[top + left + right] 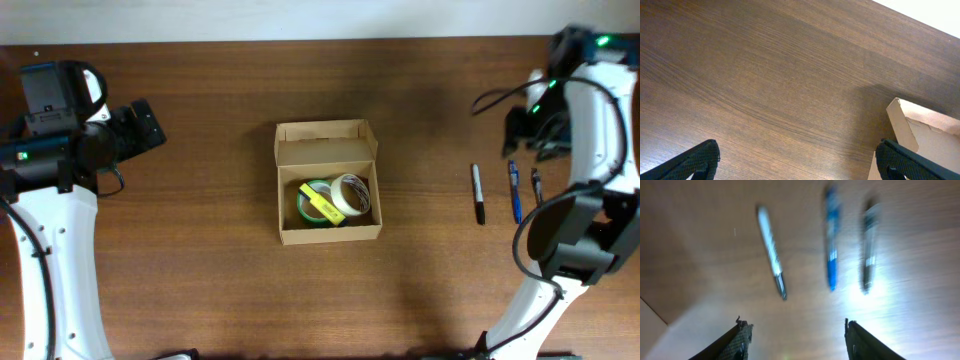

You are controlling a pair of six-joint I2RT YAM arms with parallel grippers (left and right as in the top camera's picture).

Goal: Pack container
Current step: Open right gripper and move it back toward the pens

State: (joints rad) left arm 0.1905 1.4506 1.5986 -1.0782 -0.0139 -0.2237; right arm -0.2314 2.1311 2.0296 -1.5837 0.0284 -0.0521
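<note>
1. Where the overhead camera looks down on the brown wooden table (pixel 200 260), the container (pixel 330 236) sits near the middle, a tan cardboard box with plain sides.
2. Its flap lid (pixel 325 131) stands open, folded back toward the far edge of the table, so the inside is in full view.
3. Inside the box lie a green tape roll (pixel 304 210) with a yellow tool (pixel 322 205) across it and a pale tape roll (pixel 345 205). The pale roll is pressed against the green roll's right side.
4. The left gripper (pixel 799 146) is spread as wide as it goes. Its two dark fingers (pixel 700 160) show only at the bottom corners of the wrist view, with bare wood between them and nothing held.
5. From above, that arm is well to the left of the box. Its wrist camera catches just one cardboard corner at the right edge.
6. The right gripper (pixel 794 324) has its fingers partly apart, with only tabletop between them and nothing in its grasp.
7. Ahead of it lie three pens side by side, not touching: a white marker with a dark tip (pixel 771 250), a blue pen (pixel 831 240) and a dark pen (pixel 869 245).
8. These pens lie well to the right of the box. The wrist picture is too blurred to show more about them.
</note>
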